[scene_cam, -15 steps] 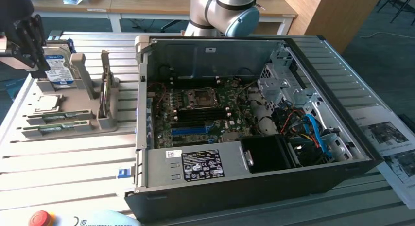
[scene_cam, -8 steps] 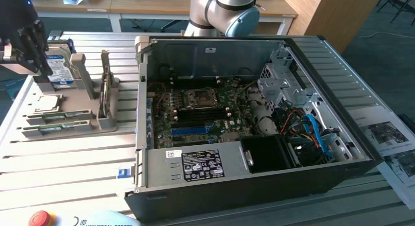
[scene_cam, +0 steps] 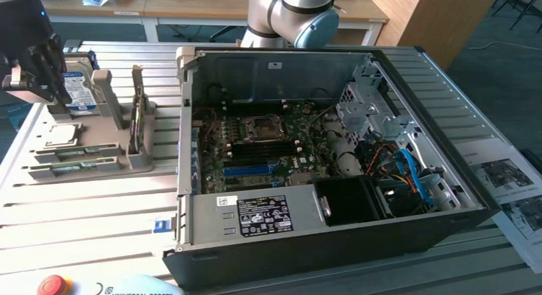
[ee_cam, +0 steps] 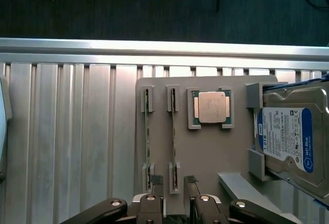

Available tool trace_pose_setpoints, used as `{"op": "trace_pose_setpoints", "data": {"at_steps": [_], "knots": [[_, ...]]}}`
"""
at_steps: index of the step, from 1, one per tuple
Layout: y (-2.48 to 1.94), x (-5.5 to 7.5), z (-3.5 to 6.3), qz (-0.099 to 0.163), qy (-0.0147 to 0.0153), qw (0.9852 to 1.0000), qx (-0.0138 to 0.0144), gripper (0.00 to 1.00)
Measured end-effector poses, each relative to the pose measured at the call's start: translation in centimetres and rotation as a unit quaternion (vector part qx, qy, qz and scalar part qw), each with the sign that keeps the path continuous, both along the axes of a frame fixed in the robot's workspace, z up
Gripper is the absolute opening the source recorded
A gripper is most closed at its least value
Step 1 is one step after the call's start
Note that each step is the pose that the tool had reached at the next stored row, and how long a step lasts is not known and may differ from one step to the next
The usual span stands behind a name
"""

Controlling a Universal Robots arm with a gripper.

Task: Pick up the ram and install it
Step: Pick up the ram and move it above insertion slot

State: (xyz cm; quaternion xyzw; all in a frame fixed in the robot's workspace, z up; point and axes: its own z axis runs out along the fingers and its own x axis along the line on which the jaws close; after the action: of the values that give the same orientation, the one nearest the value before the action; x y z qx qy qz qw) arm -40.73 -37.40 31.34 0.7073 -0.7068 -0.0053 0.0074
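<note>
Green and thin, the ram stands on its edge in a slot of the gray holder, just beside the square silver processor chip. Another ram stick stands in the next slot, on the side away from the chip. The silver hard drive with its blue and white label sits at the other end of the holder. We see the gripper over the holder with its two fingers partly open. In the wrist view, one end of the ram lines up with the gap between them, and nothing is pinched. The fingers do not touch the stick. The holder rests on a table made of metal slats. The holder is on the exterior view's left, and the open black computer case lies beside it on the exterior view's right. Inside the case we see the green motherboard. The ram is not in the case yet. A red button sits at the near edge of the table.
</note>
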Motion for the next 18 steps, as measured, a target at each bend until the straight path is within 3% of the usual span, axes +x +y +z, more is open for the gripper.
{"op": "trace_pose_setpoints", "data": {"at_steps": [18], "knots": [[0.0, 0.0, -3.04, 0.005, 0.0, 1.0, 0.0, 0.3]]}}
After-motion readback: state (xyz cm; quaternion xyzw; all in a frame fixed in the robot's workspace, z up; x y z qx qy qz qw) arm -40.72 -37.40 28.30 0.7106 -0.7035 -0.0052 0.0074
